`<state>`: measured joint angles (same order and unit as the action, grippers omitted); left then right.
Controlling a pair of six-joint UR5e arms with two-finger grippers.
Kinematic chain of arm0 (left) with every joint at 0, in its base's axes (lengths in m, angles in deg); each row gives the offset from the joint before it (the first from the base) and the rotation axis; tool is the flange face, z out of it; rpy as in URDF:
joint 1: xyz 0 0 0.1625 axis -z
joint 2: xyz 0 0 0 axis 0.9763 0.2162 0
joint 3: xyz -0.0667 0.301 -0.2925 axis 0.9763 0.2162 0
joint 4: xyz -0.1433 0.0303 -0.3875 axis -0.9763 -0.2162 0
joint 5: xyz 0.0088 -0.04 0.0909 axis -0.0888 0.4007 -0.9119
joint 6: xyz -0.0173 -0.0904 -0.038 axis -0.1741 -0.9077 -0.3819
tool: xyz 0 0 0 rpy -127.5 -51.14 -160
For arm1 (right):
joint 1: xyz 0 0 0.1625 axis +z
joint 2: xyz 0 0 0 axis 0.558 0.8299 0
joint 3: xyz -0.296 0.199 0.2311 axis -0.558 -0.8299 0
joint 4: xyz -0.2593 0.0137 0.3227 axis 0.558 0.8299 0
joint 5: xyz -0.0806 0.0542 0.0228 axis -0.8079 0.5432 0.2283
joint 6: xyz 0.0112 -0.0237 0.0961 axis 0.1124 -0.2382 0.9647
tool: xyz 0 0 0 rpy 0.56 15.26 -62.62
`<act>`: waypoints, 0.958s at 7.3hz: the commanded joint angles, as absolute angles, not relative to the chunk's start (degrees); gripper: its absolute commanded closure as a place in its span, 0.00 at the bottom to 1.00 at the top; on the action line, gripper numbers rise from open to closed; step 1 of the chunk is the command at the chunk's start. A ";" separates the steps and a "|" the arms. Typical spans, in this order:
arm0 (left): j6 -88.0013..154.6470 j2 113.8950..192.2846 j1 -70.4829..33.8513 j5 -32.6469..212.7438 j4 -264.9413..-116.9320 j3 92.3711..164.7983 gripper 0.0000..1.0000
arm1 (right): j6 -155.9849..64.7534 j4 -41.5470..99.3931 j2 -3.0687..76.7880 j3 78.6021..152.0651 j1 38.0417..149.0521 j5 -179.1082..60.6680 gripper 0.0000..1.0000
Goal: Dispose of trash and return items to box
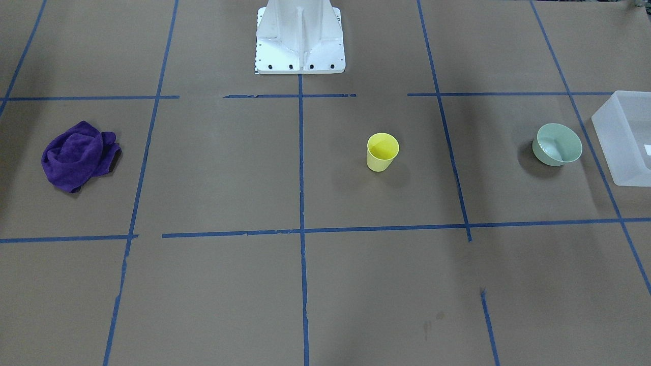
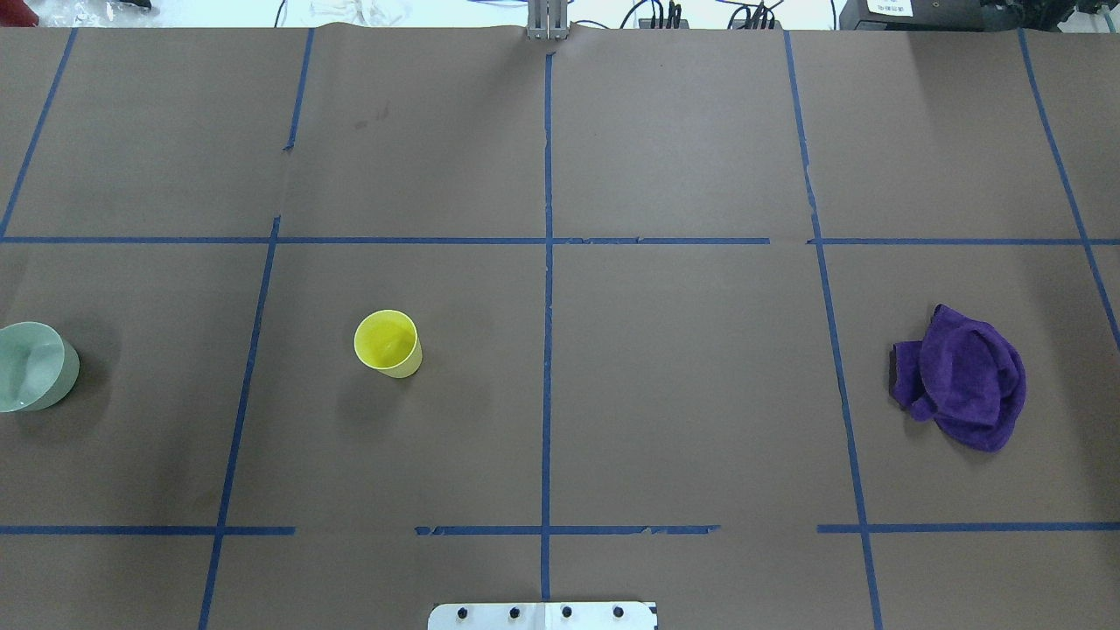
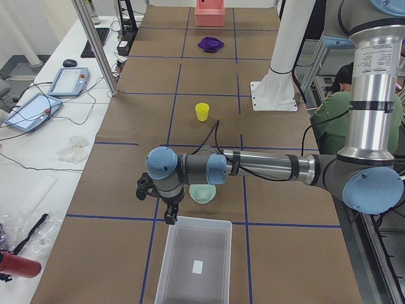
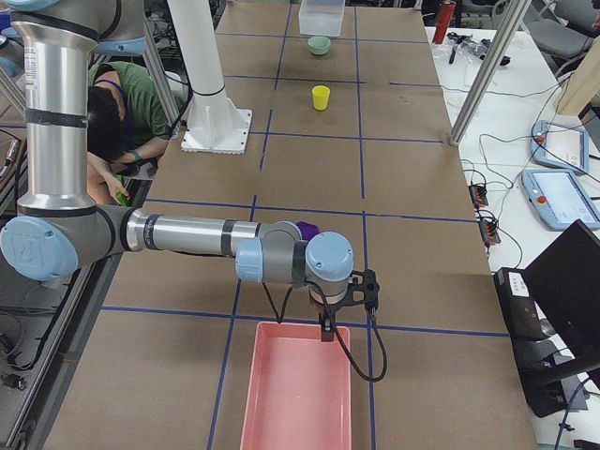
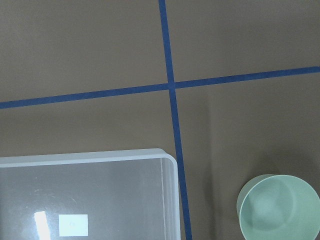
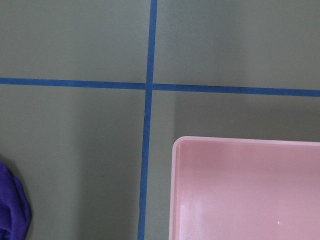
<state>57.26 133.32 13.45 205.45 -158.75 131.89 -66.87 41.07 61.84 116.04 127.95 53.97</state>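
The yellow cup [image 1: 382, 151] stands upright near the table's middle, also in the overhead view [image 2: 388, 343]. The mint-green bowl [image 1: 557, 144] stands upright next to the translucent box [image 1: 628, 137]; both show in the left wrist view, bowl [image 5: 277, 207] and box rim [image 5: 100, 159]. My left gripper [image 3: 169, 218] hangs over the box's corner nearest the bowl, touching neither; I cannot tell whether it is open or shut. My right gripper [image 4: 326, 333] hangs over the rim of a pink bin [image 4: 295, 394]; I cannot tell its state.
A crumpled purple cloth [image 1: 79, 155] lies on the table towards the robot's right, near the pink bin [image 6: 240, 190]. The white robot base [image 1: 299, 38] stands at the table's middle edge. Blue tape lines cross the brown table cover. A person sits behind the robot.
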 commanded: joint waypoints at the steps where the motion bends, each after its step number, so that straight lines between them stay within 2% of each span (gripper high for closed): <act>1: 57.28 133.41 13.46 205.36 -158.77 132.88 0.00 | -66.69 41.03 61.80 116.29 127.96 54.07 0.00; 5: 51.54 136.12 12.06 205.36 -159.12 148.07 0.00 | -66.69 40.86 61.71 117.35 127.96 55.40 0.00; 7: 25.96 136.22 -0.36 204.93 -169.69 154.83 0.00 | -66.25 41.20 60.75 120.67 127.96 55.04 0.00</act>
<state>41.08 135.94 6.74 205.24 -163.63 150.79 -66.67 40.85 61.29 118.55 127.97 55.15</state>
